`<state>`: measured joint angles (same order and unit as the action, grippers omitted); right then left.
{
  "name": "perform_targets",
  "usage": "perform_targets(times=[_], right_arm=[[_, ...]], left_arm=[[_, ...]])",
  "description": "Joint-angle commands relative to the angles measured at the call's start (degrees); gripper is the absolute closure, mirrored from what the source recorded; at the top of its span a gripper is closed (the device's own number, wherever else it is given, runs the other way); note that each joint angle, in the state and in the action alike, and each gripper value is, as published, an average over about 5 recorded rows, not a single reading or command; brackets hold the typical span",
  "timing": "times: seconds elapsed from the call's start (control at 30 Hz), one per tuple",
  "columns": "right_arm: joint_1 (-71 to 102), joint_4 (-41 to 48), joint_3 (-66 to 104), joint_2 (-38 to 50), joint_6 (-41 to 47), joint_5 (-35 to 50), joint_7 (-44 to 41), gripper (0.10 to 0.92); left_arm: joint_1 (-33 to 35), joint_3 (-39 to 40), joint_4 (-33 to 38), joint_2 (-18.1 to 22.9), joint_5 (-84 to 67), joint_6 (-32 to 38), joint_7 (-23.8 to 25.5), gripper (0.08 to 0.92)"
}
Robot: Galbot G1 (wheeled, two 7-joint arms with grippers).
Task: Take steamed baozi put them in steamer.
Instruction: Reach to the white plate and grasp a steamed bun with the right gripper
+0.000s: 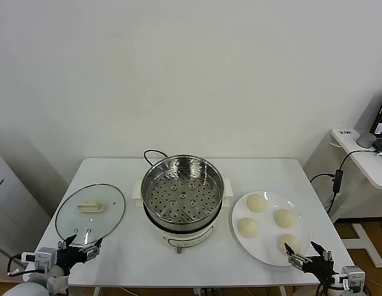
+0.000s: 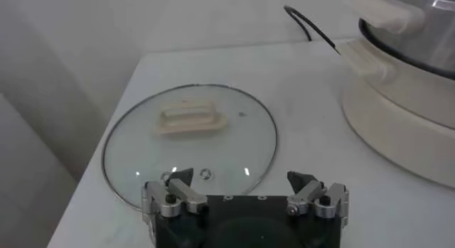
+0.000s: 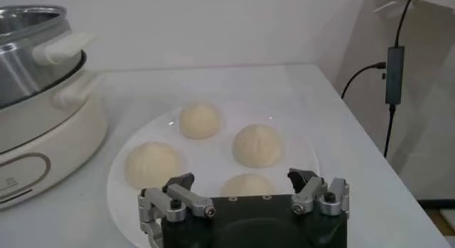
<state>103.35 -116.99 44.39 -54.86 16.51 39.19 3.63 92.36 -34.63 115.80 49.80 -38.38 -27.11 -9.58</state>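
Four cream-white baozi lie on a white plate [image 1: 268,253] right of the steamer: one at the back [image 1: 256,202], one on the right [image 1: 284,217], one on the left [image 1: 247,227] and one nearest the front [image 1: 288,242]. The right wrist view shows them too, the front one [image 3: 245,185] just beyond my right gripper. The steel steamer [image 1: 182,191] stands mid-table, holding nothing. My right gripper [image 1: 308,253] is open at the plate's front edge. My left gripper [image 1: 84,243] is open at the front left, by the glass lid.
A round glass lid [image 1: 90,211] with a cream handle lies flat at the table's left. A black cord [image 1: 153,152] runs behind the steamer. A side desk with cables [image 1: 363,154] stands to the right, off the table.
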Motion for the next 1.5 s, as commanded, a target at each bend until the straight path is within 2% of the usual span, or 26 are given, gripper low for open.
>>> perform_targets(times=[0.03,0.27,0.57,0.8,0.93,1.13,1.27,1.5], right_arm=[[-0.04,0.01,0.05,0.03,-0.12,-0.48,-0.24,0.203],[-2.48,0.78,0.76,0.67,-1.15,-8.27,-2.58,0.203],[-8.76,3.35,0.06,5.46,-2.22,-27.35,-5.91,0.203],[-15.53,8.13,-1.82,12.07,-6.51,-47.2,-8.34,0.203],[-19.73,11.41,-3.09,16.02,-8.51,-53.85,-12.45,0.203],[-28.6,18.5,-7.54,20.26,-12.57,-56.44,-25.68,0.203],[-36.77,22.39,-13.7,22.8,-14.29,-57.3,-31.65,0.203],[-53.75,27.39,-30.3,27.49,-15.74,-54.66,-42.16,0.203]], left_arm=[[0.02,-0.02,-0.02,0.02,-0.22,0.0,0.01,0.177],[0.15,-0.13,0.08,0.05,-0.22,0.05,0.05,0.177],[0.04,-0.1,0.14,-0.23,-0.14,0.02,0.25,0.177],[-0.21,-0.03,0.45,-0.25,-0.04,-0.02,0.31,0.177],[-0.22,-0.06,0.57,-0.15,0.01,-0.05,0.3,0.177],[-0.08,0.0,0.94,0.07,0.21,-0.19,0.27,0.177],[-0.15,0.02,1.26,0.09,0.33,-0.41,0.19,0.177],[-0.34,0.1,1.58,0.03,0.53,-0.75,0.14,0.177]])
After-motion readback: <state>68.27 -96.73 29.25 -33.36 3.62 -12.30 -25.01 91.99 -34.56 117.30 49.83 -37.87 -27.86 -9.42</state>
